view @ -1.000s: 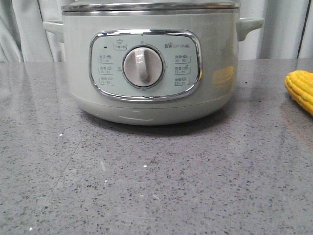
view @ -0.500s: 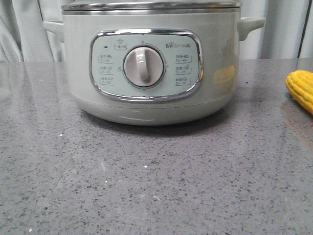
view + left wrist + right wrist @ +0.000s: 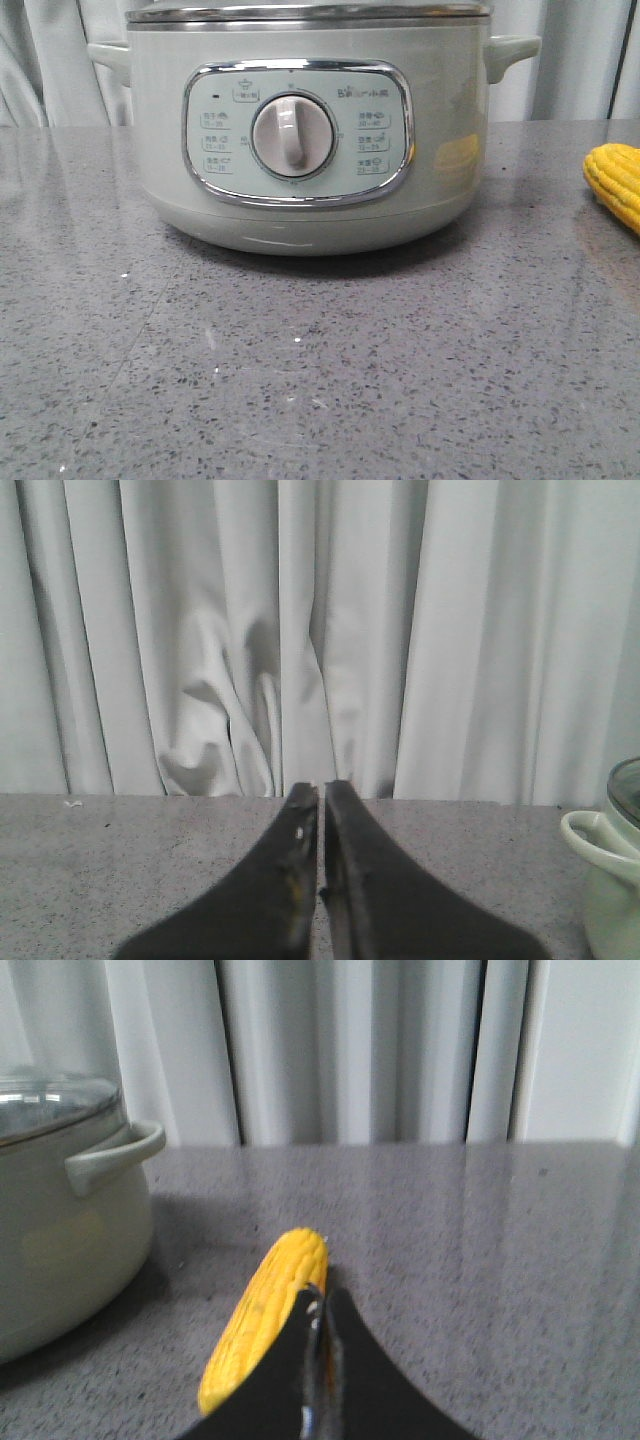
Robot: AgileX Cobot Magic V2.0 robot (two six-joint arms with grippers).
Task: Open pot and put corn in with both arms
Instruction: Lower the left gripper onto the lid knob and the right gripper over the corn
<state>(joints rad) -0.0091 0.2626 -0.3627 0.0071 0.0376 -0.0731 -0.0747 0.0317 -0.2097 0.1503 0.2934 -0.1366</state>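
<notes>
Corn (image 3: 262,1320) lies on the grey table (image 3: 320,380) at the front view's right edge, right of the lidded pot (image 3: 305,130), just beside the closed, empty right gripper (image 3: 320,1305). Left gripper (image 3: 320,798) closed, empty.

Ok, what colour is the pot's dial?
Cream, on the pot dial; clearest in the front view.

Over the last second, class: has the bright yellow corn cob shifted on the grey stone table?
No. The corn cob lies at the same spot right of the pale green pot.
</notes>
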